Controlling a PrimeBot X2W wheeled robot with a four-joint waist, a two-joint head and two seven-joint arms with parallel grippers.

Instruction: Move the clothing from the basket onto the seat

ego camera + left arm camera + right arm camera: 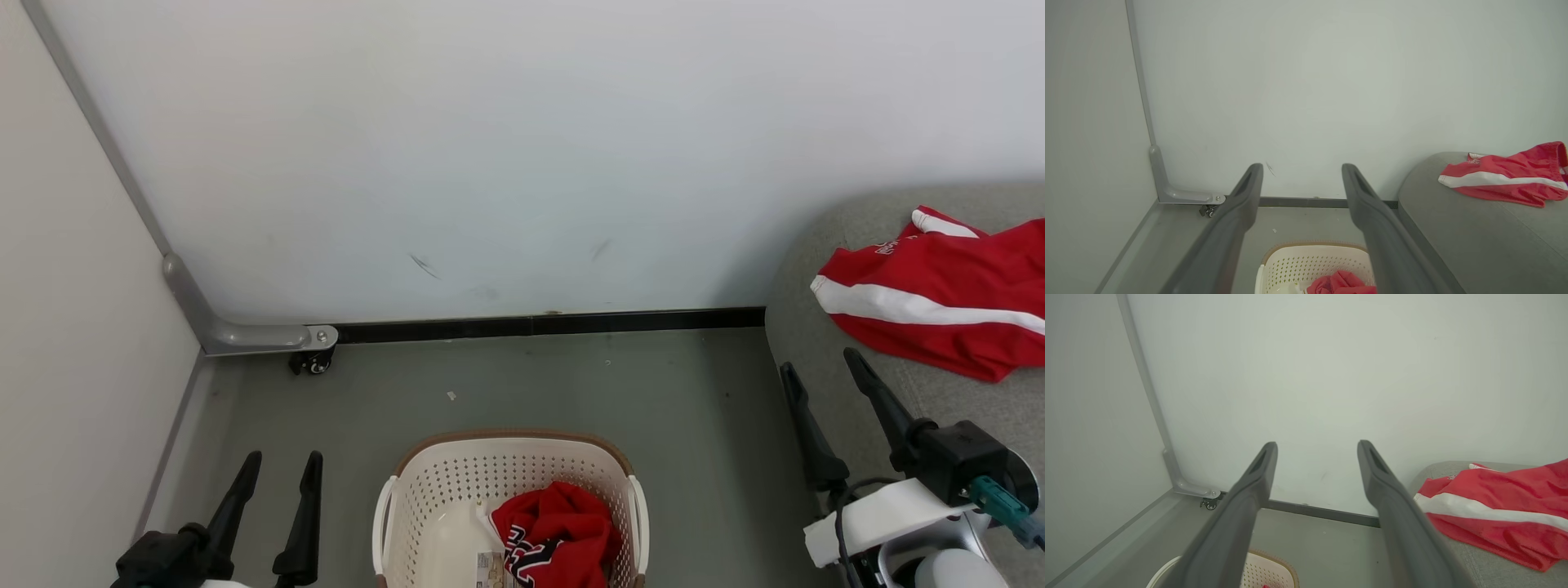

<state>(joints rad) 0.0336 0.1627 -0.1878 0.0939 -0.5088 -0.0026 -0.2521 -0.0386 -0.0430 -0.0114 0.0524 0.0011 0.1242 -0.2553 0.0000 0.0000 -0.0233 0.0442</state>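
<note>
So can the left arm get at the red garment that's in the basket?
Probably yes. The left gripper is open and empty, the lettered red garment lies uncovered in the open basket just to its right, and nothing stands between them.

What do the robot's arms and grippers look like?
The left gripper and right gripper each have two long, dark, tapering fingers on black mounts. The right one also has a white shell, a black cable and a teal plug.

Grey floor (571, 392) bearing the basket (457, 482), grey seat (865, 224) bearing the striped red garment (939, 302)
</note>
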